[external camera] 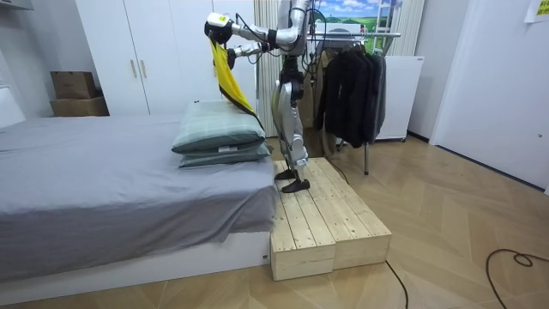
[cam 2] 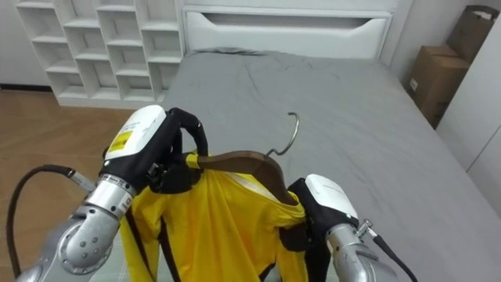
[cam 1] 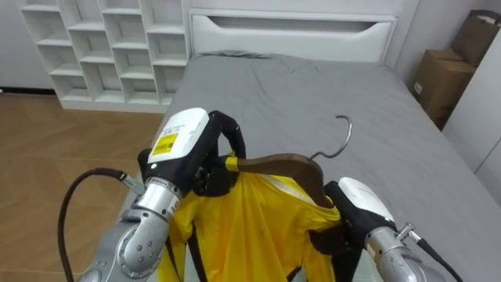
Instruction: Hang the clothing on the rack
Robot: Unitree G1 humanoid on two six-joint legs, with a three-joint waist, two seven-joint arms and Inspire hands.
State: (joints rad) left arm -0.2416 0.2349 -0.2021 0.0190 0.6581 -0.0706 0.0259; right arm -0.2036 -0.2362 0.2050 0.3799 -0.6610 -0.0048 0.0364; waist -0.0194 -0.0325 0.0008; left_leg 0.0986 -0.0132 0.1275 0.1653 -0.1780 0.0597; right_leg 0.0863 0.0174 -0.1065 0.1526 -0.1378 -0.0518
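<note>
a bright yellow garment (cam 1: 243,223) hangs on a brown wooden hanger (cam 1: 278,166), its cloth bunched in folds over the hanger's shoulders, with thin dark lines running down the front. the hanger's metal hook (cam 1: 343,138) curves up on the far side, free of any rail. the left hand (cam 1: 196,145) is clamped round the hanger's left end, dark fingers curled over the wood just where the yellow cloth begins. the right hand (cam 1: 356,205) sits at the hanger's right shoulder, pressed into the cloth (whether it grips i cannot tell, since the cloth covers its underside). in the room view the garment is held high in front of the robot, well above the bed (cam 1: 313,94).

the bed has a plain grey cover, lightly creased near the far end, and a white headboard (cam 1: 290,35). to the far left stands a white cubby shelf unit (cam 1: 109,47) on a wooden floor (cam 1: 39,141); to the far right are cardboard boxes (cam 1: 442,78). in the room view the robot stands upright on a pale wooden platform (external camera: 330,215) beside the bed, near stacked green-grey pillows (external camera: 219,133). behind it is a clothes rack (external camera: 356,90) with dark clothes, and white wardrobe doors (external camera: 146,51) fill the wall on the room view's left.
</note>
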